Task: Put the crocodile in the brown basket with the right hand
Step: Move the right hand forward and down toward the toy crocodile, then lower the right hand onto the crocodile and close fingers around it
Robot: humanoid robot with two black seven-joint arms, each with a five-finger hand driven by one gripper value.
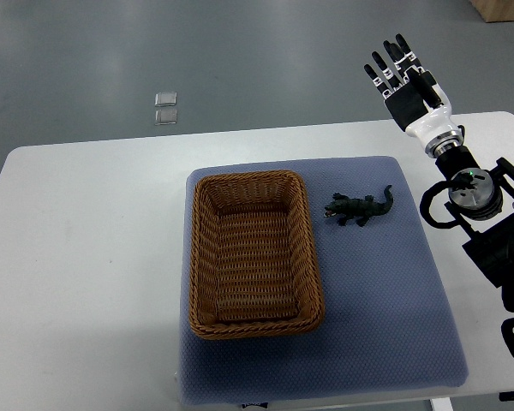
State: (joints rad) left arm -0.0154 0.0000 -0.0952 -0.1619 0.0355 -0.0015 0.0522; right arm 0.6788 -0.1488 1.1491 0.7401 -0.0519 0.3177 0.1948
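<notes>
R hand [404, 81] is up at the top right, past the far edge of the table [86, 257]. Its fingers are straight & spread wide, pointing away from the robot. It's well apart from the croc [360, 208] & not touching it. The black arm [475, 193] comes in from the right edge, over the table's right side.

Croc is dark green & small. It lies flat on the blue mat [385, 325], just to the right of the basket [204, 257], near the basket's far end but w/ a little gap. Its tail curls up toward the far right & its head points at the basket.

Basket is brown, woven, a long box shape. It sits on the left part of the mat. Mat lies on the white table.

2 small clear squares [165, 108] are on the gray floor [240, 60] past the table, top left.
</notes>
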